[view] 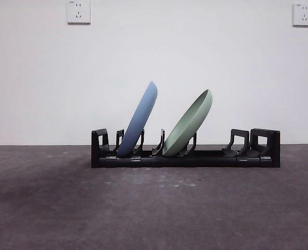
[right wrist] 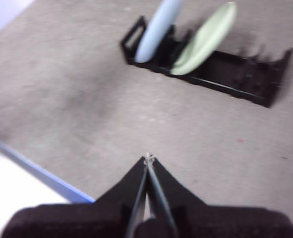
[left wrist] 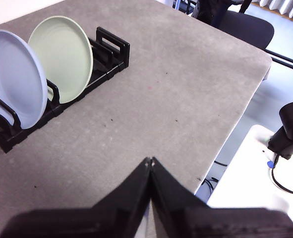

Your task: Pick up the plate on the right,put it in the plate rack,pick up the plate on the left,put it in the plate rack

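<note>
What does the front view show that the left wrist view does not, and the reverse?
Only the front view: two wall sockets and the plates' tilt seen edge-on. Only the left wrist view: the left gripper, shut, the table's edge and a chair beyond it. Both: the blue plate and the green plate standing in the plate rack.

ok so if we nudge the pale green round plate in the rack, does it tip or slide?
The pale green round plate leans steeply, so it would probably rock before sliding. The black plastic plate rack grips only its lower edge, so a push might lift it out. It looks rigid, smooth, probably slippery.
</note>
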Controlling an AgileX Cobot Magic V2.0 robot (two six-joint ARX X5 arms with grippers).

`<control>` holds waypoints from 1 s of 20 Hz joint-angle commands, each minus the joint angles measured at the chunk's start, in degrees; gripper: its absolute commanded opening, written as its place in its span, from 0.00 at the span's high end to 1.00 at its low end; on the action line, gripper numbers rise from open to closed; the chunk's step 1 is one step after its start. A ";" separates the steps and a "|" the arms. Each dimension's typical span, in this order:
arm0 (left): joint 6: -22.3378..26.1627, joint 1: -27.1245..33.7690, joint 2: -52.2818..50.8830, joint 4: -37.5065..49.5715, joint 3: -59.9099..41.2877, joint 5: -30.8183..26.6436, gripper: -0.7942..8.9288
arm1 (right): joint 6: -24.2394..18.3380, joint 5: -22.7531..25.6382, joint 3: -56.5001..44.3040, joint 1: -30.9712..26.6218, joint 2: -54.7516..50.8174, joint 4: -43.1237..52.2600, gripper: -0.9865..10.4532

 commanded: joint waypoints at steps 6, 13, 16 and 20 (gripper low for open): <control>-1.51 -0.17 2.12 -0.57 -0.28 -0.04 0.92 | 0.42 6.40 -0.44 0.04 1.97 -1.38 0.91; 6.60 2.47 3.02 12.09 -0.31 -11.04 0.92 | 0.44 6.91 -0.44 0.04 5.05 -1.38 0.91; 13.57 11.08 1.18 17.81 -0.33 -7.04 0.92 | 0.44 6.91 -0.44 0.04 7.15 -1.38 0.91; 18.34 24.11 -3.85 18.95 -1.75 0.09 0.92 | 0.42 6.91 -0.44 0.04 10.10 -1.36 0.91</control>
